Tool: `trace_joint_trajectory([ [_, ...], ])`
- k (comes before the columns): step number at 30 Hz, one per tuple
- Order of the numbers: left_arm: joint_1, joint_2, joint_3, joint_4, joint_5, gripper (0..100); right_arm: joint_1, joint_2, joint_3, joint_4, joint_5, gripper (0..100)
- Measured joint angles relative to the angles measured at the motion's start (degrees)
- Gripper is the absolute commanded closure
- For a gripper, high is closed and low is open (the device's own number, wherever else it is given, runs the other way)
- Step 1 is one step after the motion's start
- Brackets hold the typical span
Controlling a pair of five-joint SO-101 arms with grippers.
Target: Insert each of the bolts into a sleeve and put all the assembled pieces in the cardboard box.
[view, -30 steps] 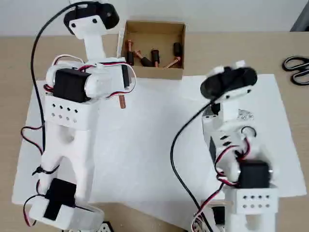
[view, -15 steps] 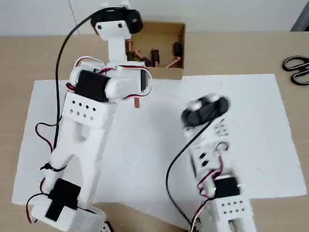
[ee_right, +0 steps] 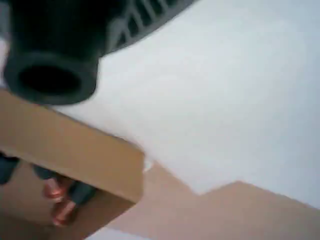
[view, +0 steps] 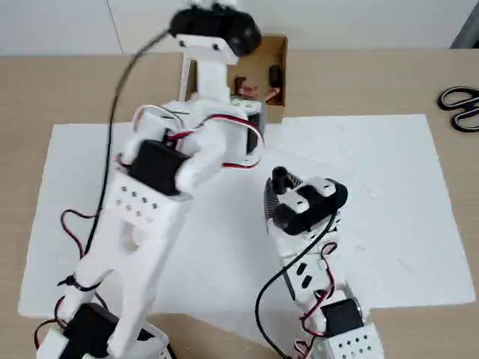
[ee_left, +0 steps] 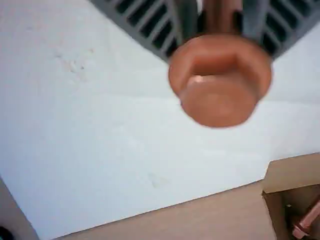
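Your left gripper [ee_left: 219, 17] has its grey fingers [ee_left: 142, 20] shut tight on the stem of a copper bolt [ee_left: 220, 82]. The bolt's wide head faces the wrist camera. Its tip is hidden behind the head, so it must point away, toward the white paper [ee_left: 100, 125].

Your right gripper [view: 274, 202] is closed around a black sleeve [ee_right: 50, 62]. The sleeve's round hole looks open and empty. From above, the sleeve sticks up out of the gripper over the middle of the paper.

So you look to be at the joining step. Each arm has one part, but the two parts are apart. The bolt is up near the cardboard box [view: 285, 63], and the sleeve is lower down on the paper.

Next, I think you need to bring the two together. Line the bolt's tip up with the sleeve's hole, then push it straight in. If the bolt is tilted, it may bump the rim of the sleeve and not go in.

The box sits at the far edge of the paper. It already has some joined pieces [view: 258, 91] inside. This pair goes there once it is joined.
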Motion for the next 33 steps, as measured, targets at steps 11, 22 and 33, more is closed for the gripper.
trace_joint_trajectory([
  [11,0.00,-26.02,42.37,-36.04,-0.18,99,-3.52,-3.08,-0.18,6.07,-1.32,99.5],
  [22,4.04,-29.98,52.48,-41.76,-0.18,99,-3.69,-3.08,-0.18,6.59,-1.32,99.5],
  [33,4.84,-30.33,52.48,-37.98,0.18,99,-5.01,-3.08,-0.18,6.59,-1.32,99.5],
])
